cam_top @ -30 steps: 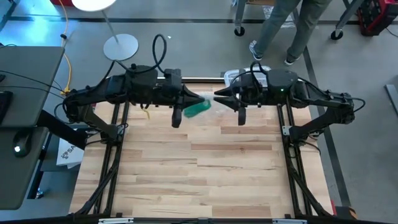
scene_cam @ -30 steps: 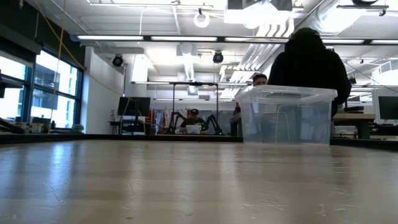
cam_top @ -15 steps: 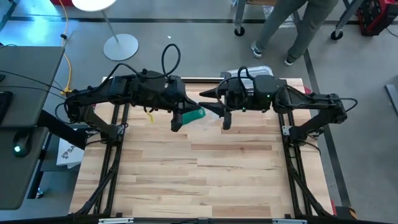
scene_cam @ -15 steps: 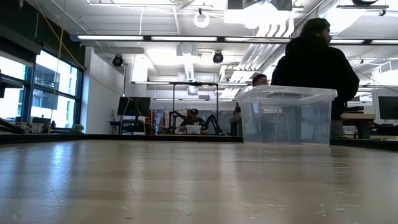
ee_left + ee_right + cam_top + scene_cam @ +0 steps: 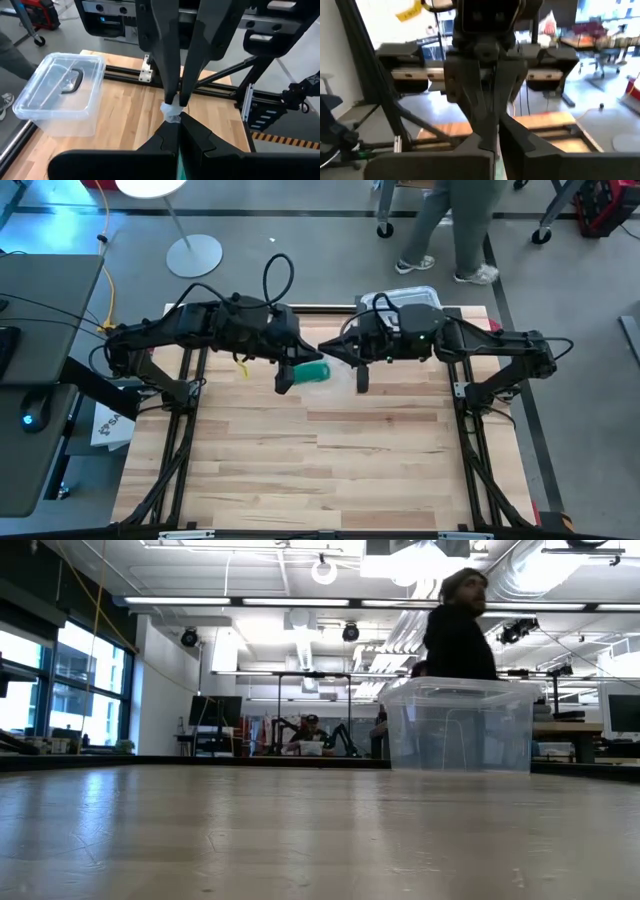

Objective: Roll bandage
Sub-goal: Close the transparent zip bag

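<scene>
Pale wooden plank worktop [image 5: 330, 460] fills the high view, bare across its near part, and all the action is bunched at the far edge. Both dark arms reach in toward each other there, held up off the wood. Behind them a clear plastic box with a black handle [image 5: 60, 100] sits on the far right corner, and a person [image 5: 458, 630] walks past in the room beyond.

Now the left gripper [image 5: 303, 362]: its jaws are pressed together on the clear plastic wrapping of the bandage, the green stretchy fabric strip [image 5: 313, 372], which shows as a short compact green bundle hanging just under the fingertips, clear of the worktop. The right gripper [image 5: 328, 348] has its tips nose to nose with the left's, jaws pinched shut too. In the left wrist view a small pale wad sits right where the two sets of tips meet; it is the plastic wrapping.

Judging by that small bundle, the bandage is still rolled up in its wrapping. What seems left is opening the wrapping.
</scene>
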Motion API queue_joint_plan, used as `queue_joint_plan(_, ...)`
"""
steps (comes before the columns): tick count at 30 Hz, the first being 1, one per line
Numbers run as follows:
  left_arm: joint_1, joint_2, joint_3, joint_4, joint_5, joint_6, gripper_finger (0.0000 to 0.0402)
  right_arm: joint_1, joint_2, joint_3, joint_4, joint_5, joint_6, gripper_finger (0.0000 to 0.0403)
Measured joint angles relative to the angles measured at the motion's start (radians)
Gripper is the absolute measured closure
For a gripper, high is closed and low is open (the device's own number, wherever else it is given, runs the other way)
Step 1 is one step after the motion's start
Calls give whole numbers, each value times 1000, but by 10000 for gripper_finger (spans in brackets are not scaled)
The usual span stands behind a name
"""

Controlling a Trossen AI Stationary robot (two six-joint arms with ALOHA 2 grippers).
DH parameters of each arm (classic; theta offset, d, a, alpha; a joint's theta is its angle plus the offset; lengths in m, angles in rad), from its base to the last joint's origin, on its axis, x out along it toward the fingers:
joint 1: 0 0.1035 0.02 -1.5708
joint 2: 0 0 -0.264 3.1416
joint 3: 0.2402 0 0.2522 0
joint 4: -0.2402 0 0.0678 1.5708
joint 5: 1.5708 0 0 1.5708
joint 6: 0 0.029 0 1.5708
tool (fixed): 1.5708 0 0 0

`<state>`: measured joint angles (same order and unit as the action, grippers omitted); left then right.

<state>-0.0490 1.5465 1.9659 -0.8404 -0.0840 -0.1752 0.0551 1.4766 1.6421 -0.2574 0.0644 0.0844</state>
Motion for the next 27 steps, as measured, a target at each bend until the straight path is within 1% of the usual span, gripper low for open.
queue_joint_plan(4,0,2,-1,-10,5,-7,401,0,11,1,-33,-4,38,392)
queue_joint_plan(7,0,2,-1,-17,16,-11,401,1,14,1,-30,-5,18,400)
queue_joint_plan(13,0,0,0,-27,19,-31,401,0,-13,-1,48,5,4,400)
queue_joint_plan(16,0,0,0,-28,19,-32,401,-5,-24,0,60,2,5,402)
queue_joint_plan(22,0,0,0,-31,21,-34,401,-16,-1,0,55,-99,16,403)
queue_joint_plan(24,0,0,0,-32,22,-34,401,-16,8,0,52,-116,18,403)
queue_joint_plan(27,0,0,1,-42,20,-33,401,-15,31,0,0,-72,31,403)
